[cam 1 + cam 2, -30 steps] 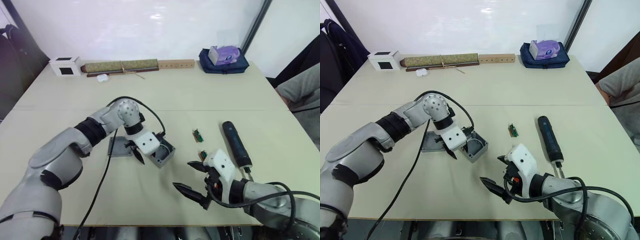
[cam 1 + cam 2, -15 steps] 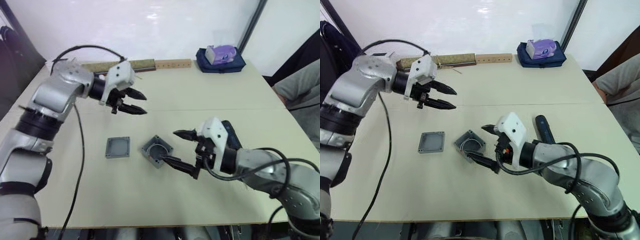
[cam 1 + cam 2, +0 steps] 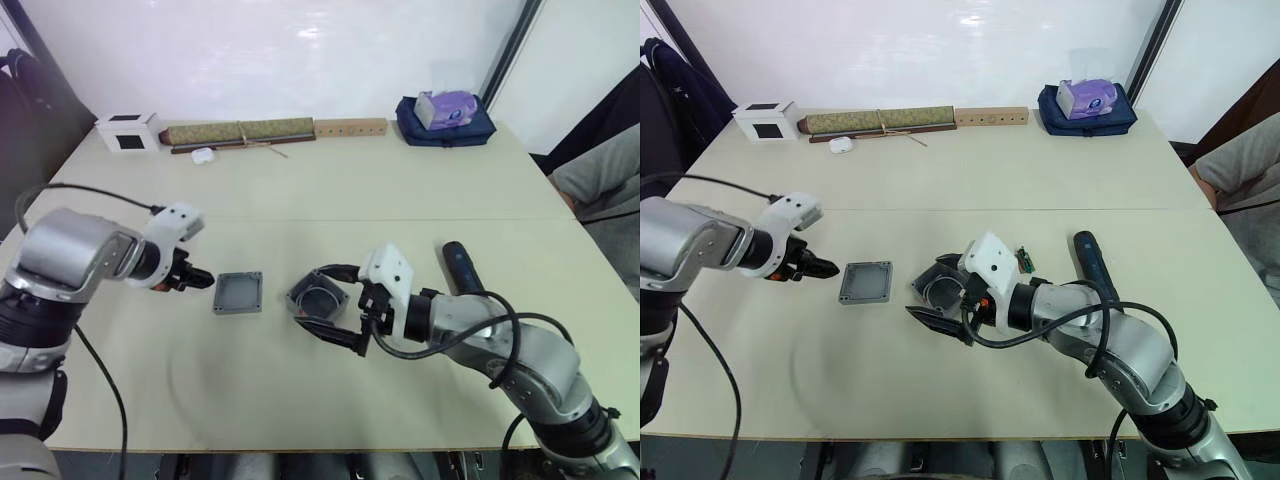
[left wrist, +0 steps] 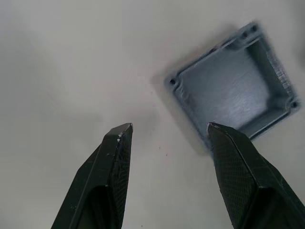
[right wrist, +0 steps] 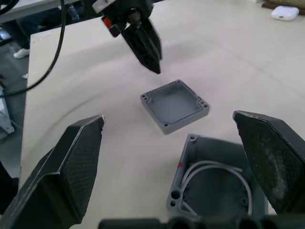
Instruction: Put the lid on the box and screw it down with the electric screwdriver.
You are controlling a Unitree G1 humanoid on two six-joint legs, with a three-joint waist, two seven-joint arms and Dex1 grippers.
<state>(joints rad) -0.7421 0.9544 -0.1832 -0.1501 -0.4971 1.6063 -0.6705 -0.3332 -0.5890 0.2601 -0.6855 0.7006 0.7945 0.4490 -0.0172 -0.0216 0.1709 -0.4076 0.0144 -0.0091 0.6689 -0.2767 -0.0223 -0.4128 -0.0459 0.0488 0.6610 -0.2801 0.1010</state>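
Approaching the shallow square grey lid (image 3: 238, 293), lying hollow-side up just left of the deep grey box with the white wire loop (image 3: 317, 298), with left gripper (image 4: 167, 131) fingers spread and empty. Hovering above the box with right gripper (image 3: 936, 291) fingers wide apart, holding nothing. Risks: skidding the flat lid across the beige table (image 3: 400, 180) on a shallow pinch; knocking the box askew; long black electric screwdriver (image 3: 462, 274) lying untouched beyond the right arm.

One lid (image 3: 238, 293), one box (image 3: 317, 298), one screwdriver (image 3: 462, 270).

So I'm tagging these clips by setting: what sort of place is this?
Likely an indoor lab or test workspace: a bare beige table against a white wall, with a grey box, lid and electric screwdriver.
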